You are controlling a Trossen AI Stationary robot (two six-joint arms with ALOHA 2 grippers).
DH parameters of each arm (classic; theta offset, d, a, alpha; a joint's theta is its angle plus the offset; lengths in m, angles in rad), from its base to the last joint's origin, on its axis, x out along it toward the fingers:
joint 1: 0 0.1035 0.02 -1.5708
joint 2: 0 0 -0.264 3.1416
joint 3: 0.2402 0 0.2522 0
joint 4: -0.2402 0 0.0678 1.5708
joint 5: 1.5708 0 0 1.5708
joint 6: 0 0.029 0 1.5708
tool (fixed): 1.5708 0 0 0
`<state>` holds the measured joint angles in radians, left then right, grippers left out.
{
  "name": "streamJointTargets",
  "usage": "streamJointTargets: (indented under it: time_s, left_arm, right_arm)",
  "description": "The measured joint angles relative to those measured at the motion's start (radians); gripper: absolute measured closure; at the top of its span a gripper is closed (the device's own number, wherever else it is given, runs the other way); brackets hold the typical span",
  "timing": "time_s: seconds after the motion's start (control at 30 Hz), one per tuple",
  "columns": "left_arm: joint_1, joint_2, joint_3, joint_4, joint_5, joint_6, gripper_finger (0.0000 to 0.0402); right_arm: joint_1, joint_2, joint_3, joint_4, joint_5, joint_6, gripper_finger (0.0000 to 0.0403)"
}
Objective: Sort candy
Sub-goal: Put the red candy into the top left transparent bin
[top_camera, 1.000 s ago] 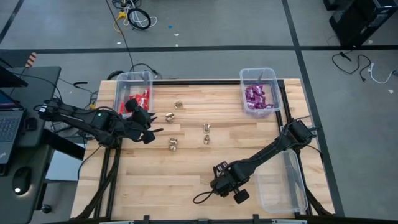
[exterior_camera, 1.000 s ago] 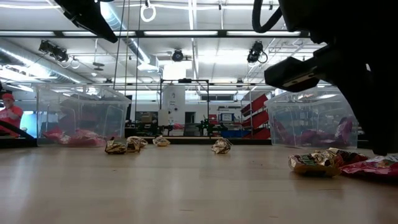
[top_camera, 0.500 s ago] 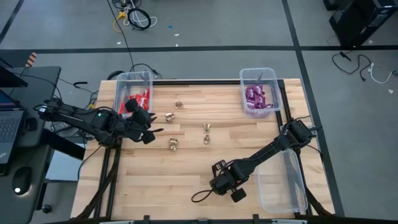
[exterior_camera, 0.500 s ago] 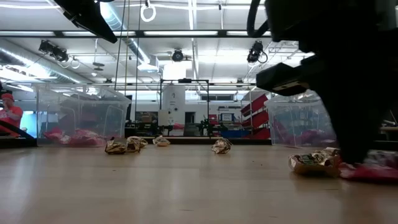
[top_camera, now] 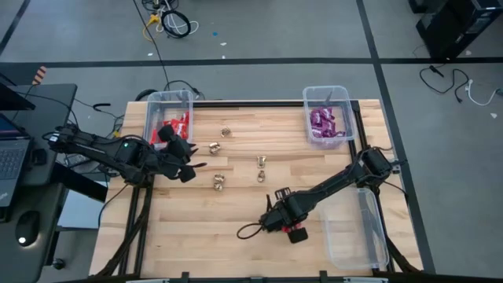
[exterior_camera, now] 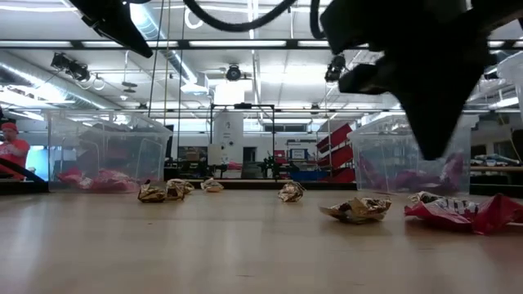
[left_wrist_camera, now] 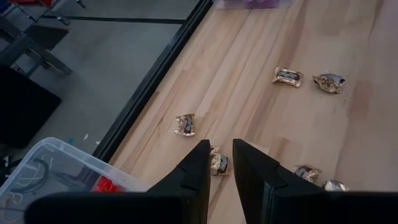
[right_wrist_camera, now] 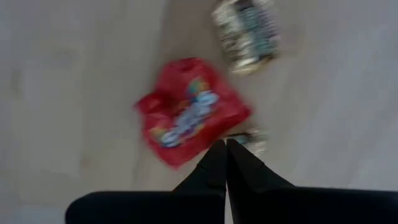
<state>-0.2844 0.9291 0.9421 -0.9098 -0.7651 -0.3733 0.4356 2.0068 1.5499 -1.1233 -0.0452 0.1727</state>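
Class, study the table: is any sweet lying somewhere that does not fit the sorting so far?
Yes. One red packet lies loose on the wood near the front of the table, below the shut right gripper, with gold pieces beside it. The other red packets sit in the back-left bin, so it looks stray.

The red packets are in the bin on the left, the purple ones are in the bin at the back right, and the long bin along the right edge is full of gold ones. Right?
Not quite: in the high view the long bin holds nothing visible. The gold candies lie loose on the table. The red packets and purple packets are binned as you say.
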Motion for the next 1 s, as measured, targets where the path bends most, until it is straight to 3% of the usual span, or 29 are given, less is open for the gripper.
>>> streamJointTargets:
  time_s: [0.3, 0.67, 0.83, 1.0]
  left_arm:
    - [0.0, 0.0, 0.0, -0.003, 0.011, 0.0, 0.033]
    - [0.0, 0.0, 0.0, -0.029, 0.011, -0.001, 0.033]
    - [0.0, 0.0, 0.0, -0.029, 0.011, -0.001, 0.033]
    - [0.0, 0.0, 0.0, -0.033, 0.029, -0.001, 0.033]
  right_arm:
    - [0.058, 0.001, -0.083, 0.131, -0.045, 0.06, 0.0403]
    - [0.044, 0.004, -0.134, 0.316, 0.139, 0.068, 0.0403]
    - [0.016, 0.004, -0.079, 0.109, 0.139, 0.098, 0.0403]
    - [0.013, 0.002, -0.03, -0.045, -0.033, 0.141, 0.0403]
